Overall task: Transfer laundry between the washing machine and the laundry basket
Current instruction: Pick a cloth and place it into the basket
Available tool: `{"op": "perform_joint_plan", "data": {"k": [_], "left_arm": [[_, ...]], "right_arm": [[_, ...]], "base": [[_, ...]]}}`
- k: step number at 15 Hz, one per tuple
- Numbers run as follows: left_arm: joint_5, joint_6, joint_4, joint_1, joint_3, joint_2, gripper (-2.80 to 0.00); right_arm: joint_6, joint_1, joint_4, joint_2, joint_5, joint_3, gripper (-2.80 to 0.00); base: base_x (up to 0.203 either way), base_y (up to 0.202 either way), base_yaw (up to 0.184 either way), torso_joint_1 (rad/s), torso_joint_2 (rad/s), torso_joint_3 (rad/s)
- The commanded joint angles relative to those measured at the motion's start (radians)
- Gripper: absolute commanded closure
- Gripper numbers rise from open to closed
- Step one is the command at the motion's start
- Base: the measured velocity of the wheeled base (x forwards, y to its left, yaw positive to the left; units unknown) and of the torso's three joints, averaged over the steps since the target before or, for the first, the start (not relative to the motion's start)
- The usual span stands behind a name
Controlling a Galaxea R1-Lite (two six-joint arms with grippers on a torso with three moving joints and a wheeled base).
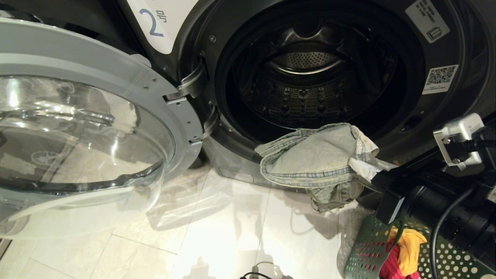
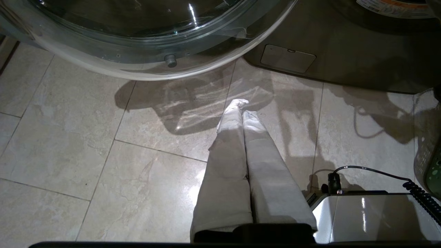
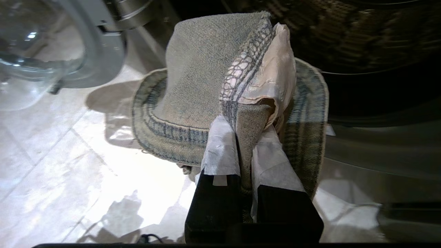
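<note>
The washing machine, labelled 2, stands with its round door swung open to the left, and nothing shows in its drum. Faded denim jeans hang bunched in front of the lower rim of the drum opening. My right gripper is shut on a fold of these jeans, and its white-wrapped fingers pinch the cloth, with the gripper level toward the drum. The green laundry basket sits below the right arm, holding a yellow-orange garment and a red one. My left gripper hangs shut over the floor, holding nothing.
The open glass door juts out over the tiled floor at the left. A black cable lies by the robot's white base. The basket's perforated wall shows beside that base.
</note>
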Motion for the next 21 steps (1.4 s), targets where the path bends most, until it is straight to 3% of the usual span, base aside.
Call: {"op": "perform_joint_plan", "data": {"k": [1,4,7,11,18,21], "left_arm": [[0.000,0.000,0.000,0.000,0.000,0.002,0.00],[0.000,0.000,0.000,0.000,0.000,0.002,0.00],[0.000,0.001,0.000,0.000,0.000,0.002,0.00],[0.000,0.001,0.000,0.000,0.000,0.002,0.00],[-0.001,0.000,-0.002,0.000,0.000,0.002,0.00],[-0.001,-0.001,-0.002,0.000,0.000,0.002,0.00]], "right_arm": [[-0.026,-0.036,0.035,-0.071,-0.036,-0.006,0.00],[-0.055,-0.145,0.184,-0.172,-0.055,-0.064,0.00],[-0.057,-0.224,0.423,-0.314,-0.057,-0.106,0.00],[-0.056,-0.245,0.633,-0.448,-0.059,-0.103,0.00],[-0.064,-0.244,0.639,-0.486,-0.019,-0.065,0.00],[-0.144,-0.244,0.639,-0.539,-0.013,-0.024,0.00]], "base": [[0.000,0.000,0.000,0.000,0.00,0.000],[0.000,0.000,0.000,0.000,0.00,0.000],[0.000,0.000,0.000,0.000,0.00,0.000],[0.000,0.000,0.000,0.000,0.00,0.000],[0.000,0.000,0.000,0.000,0.00,0.000],[0.000,0.000,0.000,0.000,0.00,0.000]]}}
